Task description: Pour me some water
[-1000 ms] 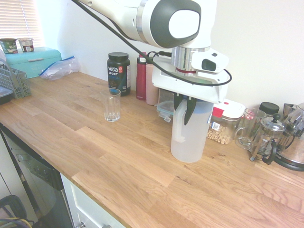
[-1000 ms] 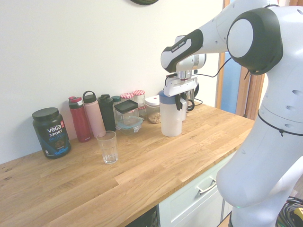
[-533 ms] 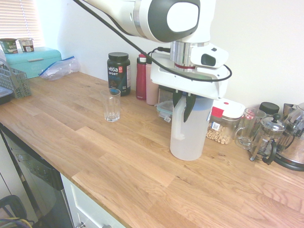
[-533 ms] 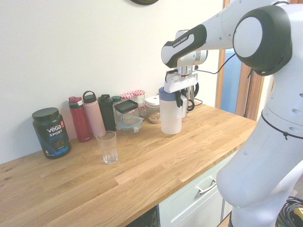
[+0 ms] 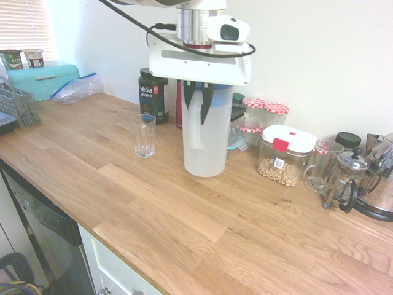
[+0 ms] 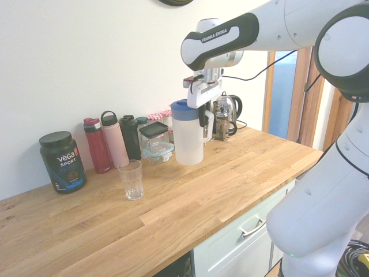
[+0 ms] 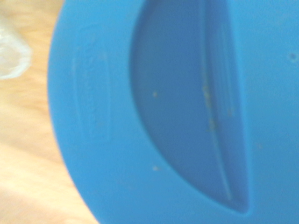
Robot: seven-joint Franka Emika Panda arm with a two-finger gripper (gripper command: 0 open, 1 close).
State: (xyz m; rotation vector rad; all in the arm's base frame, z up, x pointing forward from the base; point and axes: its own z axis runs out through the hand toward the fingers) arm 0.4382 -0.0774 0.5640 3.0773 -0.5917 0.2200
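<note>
Since a moment ago I've carried the jug point(image 5: 206, 132) sideways along the worktop point(image 5: 153, 215), away from the kettle end and toward the drinking glass point(image 5: 145, 135), and it has come up a little; its base now looks to hang just clear of the wood, though from the first exterior view I can't fully rule out contact. My pincer point(image 5: 198, 98) points straight down and is pinched on the jug's handle, so the jug hangs directly beneath it, upright, with the dark fingers point(image 5: 205, 106) running down its side. From the second exterior view the pincer point(image 6: 203, 119) sits on the side of the jug point(image 6: 188, 138) away from the glass point(image 6: 132, 179), which stands well apart, nearer the row of bottles point(image 6: 114, 142). The jug is tall, frosted and translucent, with a blue lid point(image 6: 179, 106); the water inside is too faint for me to make out a level. On the wrist camera the lid point(image 7: 117, 140) fills nearly everything, blurred, with a darker recessed crescent in it and a strip of worktop at one edge
</note>
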